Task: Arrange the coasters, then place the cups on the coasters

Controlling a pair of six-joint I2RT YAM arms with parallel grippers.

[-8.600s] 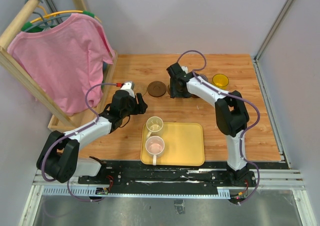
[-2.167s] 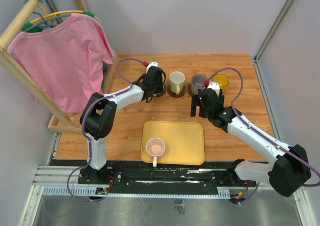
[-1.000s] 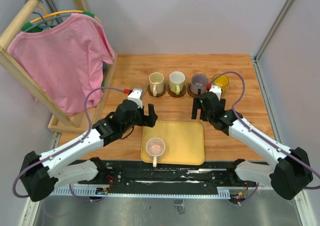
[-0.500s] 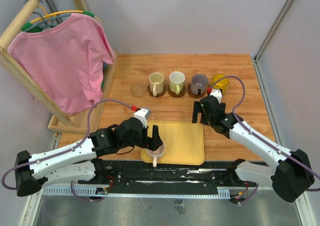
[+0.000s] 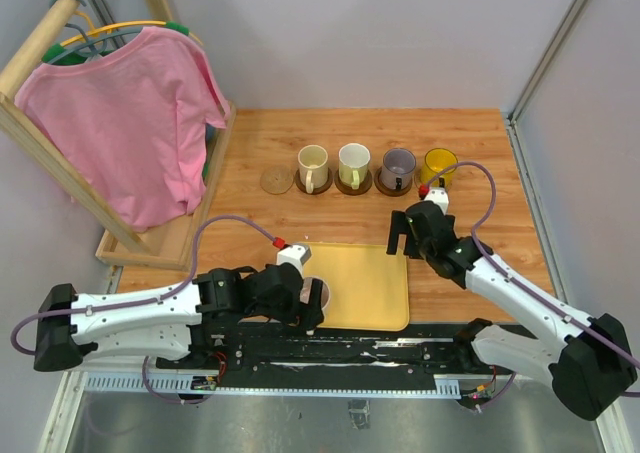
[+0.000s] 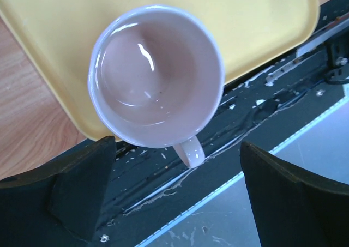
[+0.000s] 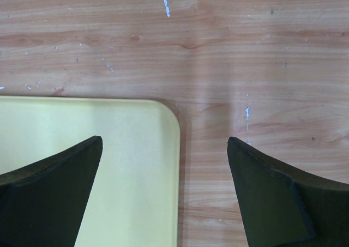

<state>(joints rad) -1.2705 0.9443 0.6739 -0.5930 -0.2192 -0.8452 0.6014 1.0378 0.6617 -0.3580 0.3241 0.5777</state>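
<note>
Pink cup (image 6: 156, 83) — overhead, mostly beneath left gripper (image 5: 310, 301)

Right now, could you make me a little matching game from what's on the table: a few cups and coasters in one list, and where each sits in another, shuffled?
Things:
1. pink cup
2. amber cup
3. tan coaster
4. purple-grey cup

Places:
A. right end of the back row
B. left end of the back row, nothing on it
C. on the yellow tray, at its near left corner
D. second from the right in the back row

Pairs: 1-C, 2-A, 3-B, 4-D.
</note>
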